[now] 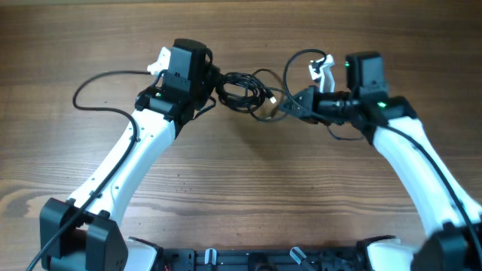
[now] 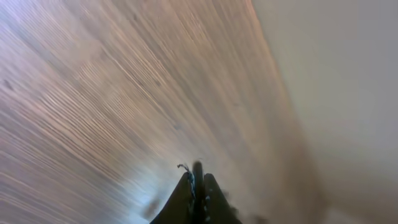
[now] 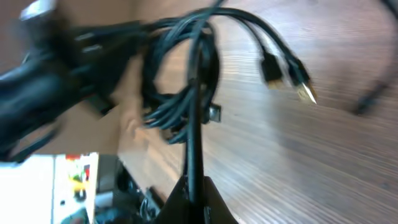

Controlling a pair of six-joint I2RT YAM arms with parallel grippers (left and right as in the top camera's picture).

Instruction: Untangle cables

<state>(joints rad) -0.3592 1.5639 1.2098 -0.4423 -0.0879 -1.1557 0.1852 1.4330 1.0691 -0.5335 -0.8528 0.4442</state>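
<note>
A tangle of thin black cables hangs between my two grippers above the wooden table. My left gripper is shut on a cable at the bundle's left side; in the left wrist view its jaws pinch a thin black strand. My right gripper is shut on a cable at the right side; in the right wrist view its jaws hold a strand that runs up into the coiled cables. Two plug ends, one with a pale metallic tip, stick out to the right.
A thick black arm wire loops across the table on the far left. A loop of cable rises by the right wrist. The table's far edge and a pale wall show in the left wrist view.
</note>
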